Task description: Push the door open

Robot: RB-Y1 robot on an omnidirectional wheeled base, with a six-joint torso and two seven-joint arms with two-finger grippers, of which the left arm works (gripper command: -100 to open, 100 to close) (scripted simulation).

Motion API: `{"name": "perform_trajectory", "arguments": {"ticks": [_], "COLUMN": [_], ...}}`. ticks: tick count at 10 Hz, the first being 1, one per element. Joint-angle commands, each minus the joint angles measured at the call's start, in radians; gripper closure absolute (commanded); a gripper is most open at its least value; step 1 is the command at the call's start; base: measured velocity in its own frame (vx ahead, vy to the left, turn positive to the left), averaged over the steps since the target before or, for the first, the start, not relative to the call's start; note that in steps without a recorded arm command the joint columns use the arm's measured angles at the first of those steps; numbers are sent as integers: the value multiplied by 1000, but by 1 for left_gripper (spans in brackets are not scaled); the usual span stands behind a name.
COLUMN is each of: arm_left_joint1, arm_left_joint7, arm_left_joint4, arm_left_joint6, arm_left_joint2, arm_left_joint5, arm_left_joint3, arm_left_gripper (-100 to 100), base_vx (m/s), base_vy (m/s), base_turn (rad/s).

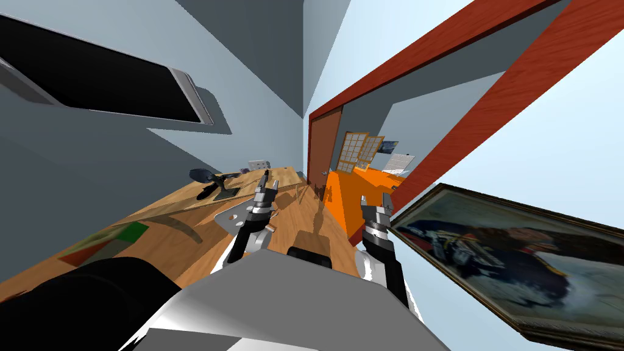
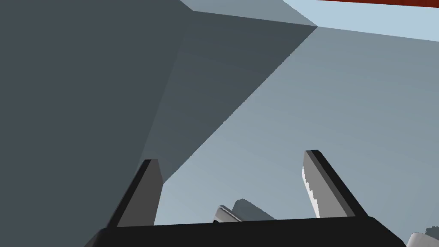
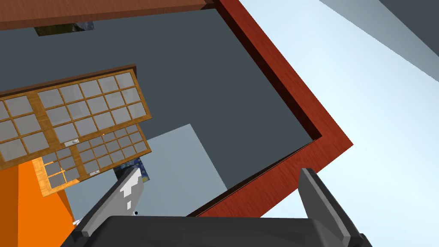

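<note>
holding the fingers (image 3: 128, 188) of the right gripper (image 3: 221, 171) well apart, free in the air. looking past their tips at the red wooden door frame (image 3: 278, 184), and through it at dark grey walls, two lattice windows (image 3: 77, 111) and an orange floor (image 3: 25, 193). holding the fingers of the left gripper (image 2: 231, 156) apart as well, about as wide as the right pair.

from the head view, carrying both grippers side by side above the wooden floor (image 1: 304, 225), the left one at about ten o'clock of the right. finding the door (image 1: 324, 146), a brown leaf, at about eleven o'clock from the right gripper and one o'clock from the left, well apart from both. standing open at the nine o'clock side of its frame, with the doorway and the orange floor at twelve o'clock of the right gripper. flanked at four o'clock of the right gripper by a framed painting (image 1: 506, 256) on the pale wall.
</note>
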Motion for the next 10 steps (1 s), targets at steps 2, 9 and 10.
{"name": "perform_trajectory", "arguments": {"ticks": [2, 9, 10], "arm_left_joint1": [-21, -83, -91], "arm_left_joint7": [0, -1, -1], "arm_left_joint4": [46, 188, 205], "arm_left_joint6": [-9, -38, -42], "arm_left_joint2": [12, 40, 42], "arm_left_joint5": [2, 8, 9], "arm_left_joint3": [-8, -32, -34], "arm_left_gripper": [-100, -100, -100], "base_vx": [51, 119, 104], "base_vy": [44, 17, 41], "base_turn": [-84, -71, -57]}}
